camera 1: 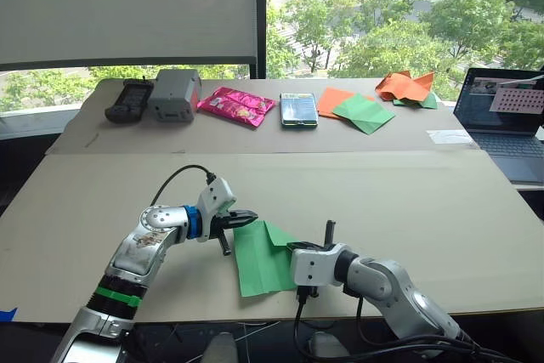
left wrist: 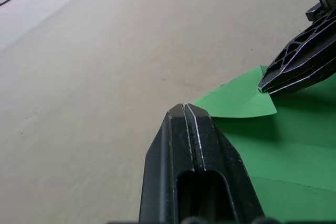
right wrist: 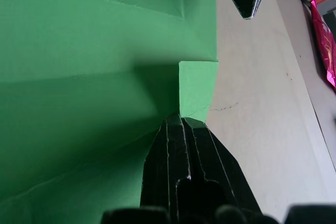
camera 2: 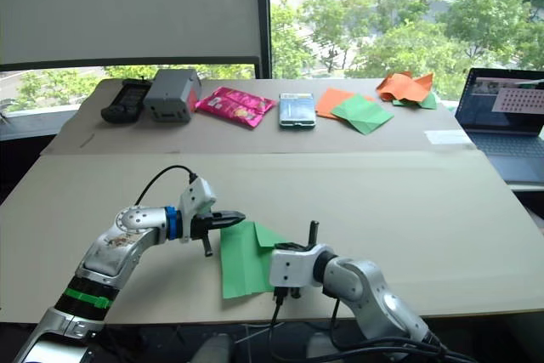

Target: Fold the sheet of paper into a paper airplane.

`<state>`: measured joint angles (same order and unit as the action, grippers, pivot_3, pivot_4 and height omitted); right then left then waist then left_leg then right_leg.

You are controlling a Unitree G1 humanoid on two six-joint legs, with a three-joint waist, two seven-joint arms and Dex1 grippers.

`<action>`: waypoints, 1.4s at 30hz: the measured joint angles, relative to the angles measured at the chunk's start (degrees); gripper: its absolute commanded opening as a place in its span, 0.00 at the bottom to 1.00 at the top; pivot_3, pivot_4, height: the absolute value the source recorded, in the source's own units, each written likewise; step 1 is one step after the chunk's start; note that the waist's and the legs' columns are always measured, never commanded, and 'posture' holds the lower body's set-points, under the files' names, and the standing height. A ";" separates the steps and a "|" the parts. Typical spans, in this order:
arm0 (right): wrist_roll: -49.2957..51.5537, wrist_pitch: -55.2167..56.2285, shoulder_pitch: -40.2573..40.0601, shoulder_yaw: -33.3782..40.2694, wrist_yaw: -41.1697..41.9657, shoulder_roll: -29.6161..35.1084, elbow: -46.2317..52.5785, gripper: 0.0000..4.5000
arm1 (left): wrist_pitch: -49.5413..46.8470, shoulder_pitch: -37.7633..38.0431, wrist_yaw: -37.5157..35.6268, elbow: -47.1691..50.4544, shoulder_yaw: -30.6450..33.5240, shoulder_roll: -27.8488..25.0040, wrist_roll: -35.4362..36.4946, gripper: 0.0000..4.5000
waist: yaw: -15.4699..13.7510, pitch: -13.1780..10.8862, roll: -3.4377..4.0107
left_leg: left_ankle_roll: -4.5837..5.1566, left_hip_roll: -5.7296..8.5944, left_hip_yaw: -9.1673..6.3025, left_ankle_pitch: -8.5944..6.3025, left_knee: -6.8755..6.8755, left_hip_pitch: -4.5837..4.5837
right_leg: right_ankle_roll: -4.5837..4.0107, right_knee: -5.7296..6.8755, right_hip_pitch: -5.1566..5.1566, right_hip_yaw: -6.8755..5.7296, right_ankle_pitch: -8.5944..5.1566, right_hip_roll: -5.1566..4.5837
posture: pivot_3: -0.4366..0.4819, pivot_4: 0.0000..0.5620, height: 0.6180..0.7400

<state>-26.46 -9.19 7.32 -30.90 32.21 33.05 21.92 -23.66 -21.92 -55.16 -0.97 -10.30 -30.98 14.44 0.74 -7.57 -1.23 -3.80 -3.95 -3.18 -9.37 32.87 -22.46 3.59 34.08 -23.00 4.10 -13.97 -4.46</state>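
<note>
the sheet of paper (camera 1: 259, 261) is laid flat at the near edge of the table (camera 1: 408, 201), between the two arms, with one far corner already turned over into a small triangular flap (camera 1: 279, 234). no paper airplane is formed yet; by the look of it, only an early corner fold is in hand.

the left gripper (camera 1: 246, 218) is held just at the sheet's far left edge, its two black fingers pressed together with nothing between them, as is seen in the left wrist view. it is judged to be placed there to pin or steady the edge while the fold is worked. the right gripper (right wrist: 181, 121) is set on the paper at the folded flap, its fingers closed tip to tip; whether the paper edge is pinched between them or merely pressed down cannot be told from the right wrist view. the tip is likely placed there to hold the flap or run the crease.

along the far side are laid a black controller (camera 1: 129, 100), a grey box (camera 1: 173, 94), a pink snack packet (camera 1: 237, 106), a flat box-like case, orange and duller green sheets (camera 1: 357, 110), a crumpled paper heap (camera 1: 408, 87) and a laptop (camera 1: 506, 116). no writing or brand can be read on any of them.
</note>
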 measured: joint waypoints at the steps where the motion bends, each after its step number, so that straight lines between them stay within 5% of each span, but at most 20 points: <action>1: -0.28 -0.01 -0.02 0.00 0.29 -0.22 0.02 0.00 | 0.08 -0.33 0.14 -0.34 -0.19 0.33 -0.55 0.00 | -0.03 0.00 0.00 | 0.00 0.00 0.00 0.00 0.00 0.00 | 0.00 0.00 0.00 0.00 0.00 0.00 | 0.48 0.27 0.82; 23: -14.50 -24.69 0.99 -3.13 12.10 -8.36 8.44 0.00 | 7.26 -11.37 -6.37 -15.45 -6.10 5.66 -6.04 0.00 | -0.21 0.05 0.00 | -0.03 0.01 -0.01 -0.01 0.12 0.16 | 0.01 0.03 0.33 -0.03 0.00 0.01 | 0.48 0.27 0.82; 42: -19.99 -28.20 0.86 -3.78 12.70 -10.72 8.39 0.00 | 15.23 -15.61 -6.76 -26.96 -8.77 10.21 -12.32 0.00 | -0.18 0.06 0.01 | -0.03 0.01 -0.02 0.00 0.14 0.20 | 0.02 0.06 0.56 -0.04 0.01 0.02 | 0.48 0.27 0.82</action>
<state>-46.45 -37.39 8.18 -34.68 44.92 22.33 30.31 -8.42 -37.53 -61.92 -27.93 -19.07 -20.78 2.11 0.56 -7.51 -1.22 -3.83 -3.95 -3.20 -9.37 33.01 -22.26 3.61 34.13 -22.44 4.06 -13.97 -4.44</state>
